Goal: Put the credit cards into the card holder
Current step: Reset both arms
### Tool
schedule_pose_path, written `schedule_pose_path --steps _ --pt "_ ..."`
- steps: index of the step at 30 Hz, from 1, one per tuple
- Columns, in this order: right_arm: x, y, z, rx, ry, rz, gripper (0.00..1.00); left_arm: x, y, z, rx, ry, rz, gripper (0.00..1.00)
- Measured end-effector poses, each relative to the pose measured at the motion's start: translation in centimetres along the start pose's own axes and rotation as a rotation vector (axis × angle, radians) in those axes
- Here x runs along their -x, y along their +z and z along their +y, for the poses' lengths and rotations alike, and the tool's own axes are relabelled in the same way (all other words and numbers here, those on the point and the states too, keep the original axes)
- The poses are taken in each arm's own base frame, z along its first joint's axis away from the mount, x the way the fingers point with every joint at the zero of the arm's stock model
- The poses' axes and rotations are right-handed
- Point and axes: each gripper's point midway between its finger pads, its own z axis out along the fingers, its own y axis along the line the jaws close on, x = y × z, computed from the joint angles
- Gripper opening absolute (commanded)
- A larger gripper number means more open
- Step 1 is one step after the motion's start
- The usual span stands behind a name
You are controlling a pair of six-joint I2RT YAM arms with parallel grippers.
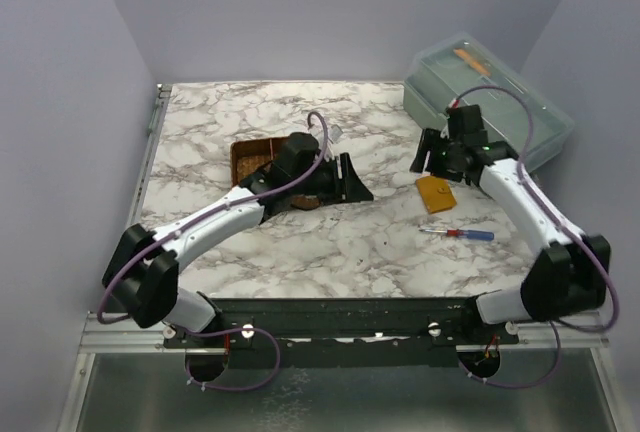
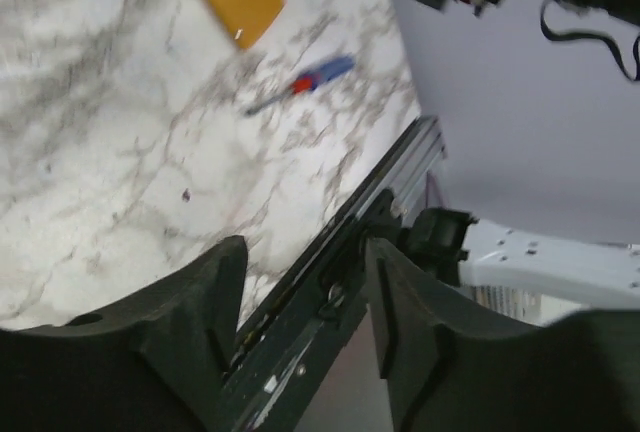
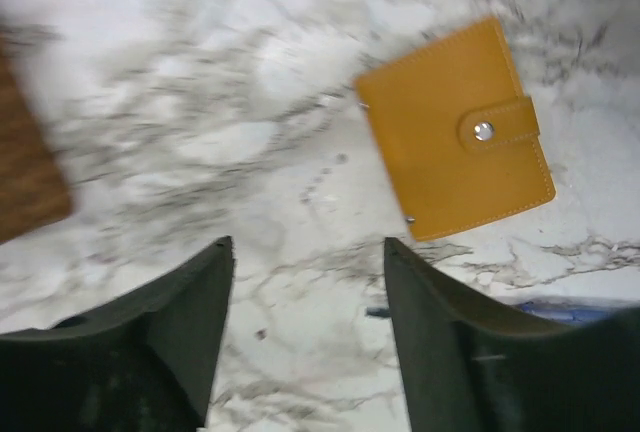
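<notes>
Card holder (image 3: 455,130) lies snapped shut on worktop (image 1: 350,242) at four o'clock; right claw (image 3: 307,247) hovers near, jaws apart, empty, seemingly poised to unfasten it. Left claw (image 2: 305,244) likewise apart, empty; cards unseen.

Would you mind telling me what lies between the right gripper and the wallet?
Only bare marble tabletop separates the right gripper from the wallet, as the right wrist view shows.

From high behind my bases, the overhead camera looks down across the whole desk (image 1: 300,242). My left wrist camera peers past my left fingers (image 2: 190,332), tilted and low, toward the near rail (image 2: 385,187). My right one faces down past my right fingers (image 3: 180,337), close. All three share the card holder (image 3: 455,132) and screwdriver (image 2: 300,82).
</notes>
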Motion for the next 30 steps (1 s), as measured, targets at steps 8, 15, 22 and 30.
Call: schedule_pose_path --steps 8,15,22,30 --pt "13.2 -26.3 6.2 0.324 -0.108 -0.700 1.00 11.4 -11.4 -10.8 -0.120 0.265 -0.400 0.99" --pt "13.6 -39.8 5.0 0.347 -0.164 -1.019 1.00 15.0 -25.0 -20.5 -0.180 0.580 -0.802 0.99" --pt "12.2 -45.2 2.4 0.283 -0.147 -1.184 1.00 15.1 -33.8 -22.6 -0.095 0.711 -1.067 0.99" --pt "11.5 -47.6 0.9 0.255 -0.107 -1.284 1.00 15.1 -36.5 -21.6 0.002 0.735 -1.160 0.99"
